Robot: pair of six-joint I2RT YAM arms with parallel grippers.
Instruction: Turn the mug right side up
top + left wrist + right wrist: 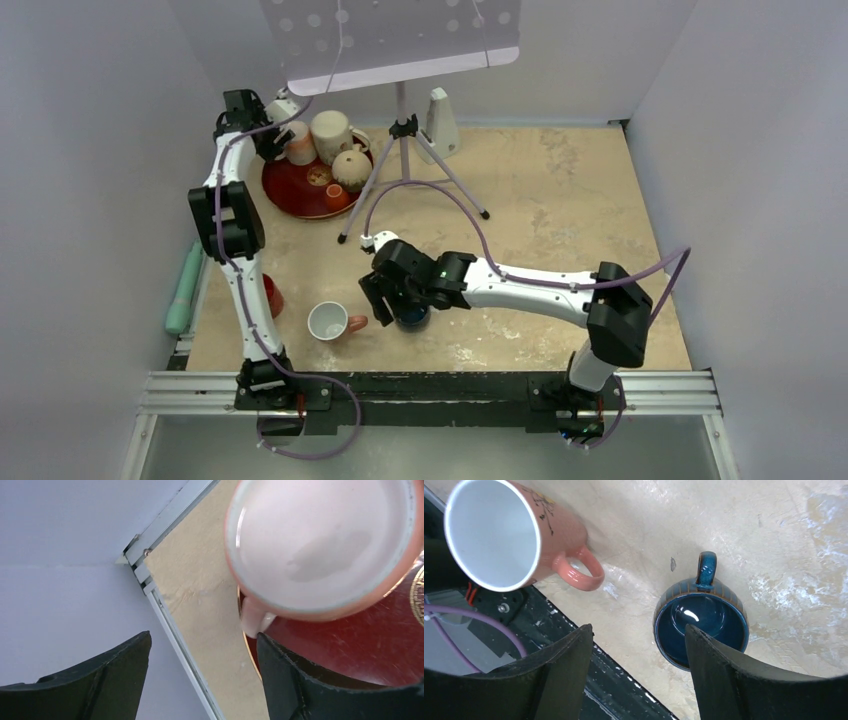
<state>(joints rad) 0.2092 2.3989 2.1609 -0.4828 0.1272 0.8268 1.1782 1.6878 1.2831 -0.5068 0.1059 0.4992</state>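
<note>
Hovering over the blue mug, the right claw is spread wide, gripping nothing. That mug stands mouth-up on the table near the front edge, beside a pink mug. Job looks unfinished, with a mug on the red tray still upside down. The left claw is spread too, back by the red tray.

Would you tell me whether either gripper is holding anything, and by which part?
Nothing is held. The left gripper is open by a pink-rimmed mug on the red tray; the right gripper is open above the blue mug.

arms: white links; black joints | cables: purple | fingers: black
</note>
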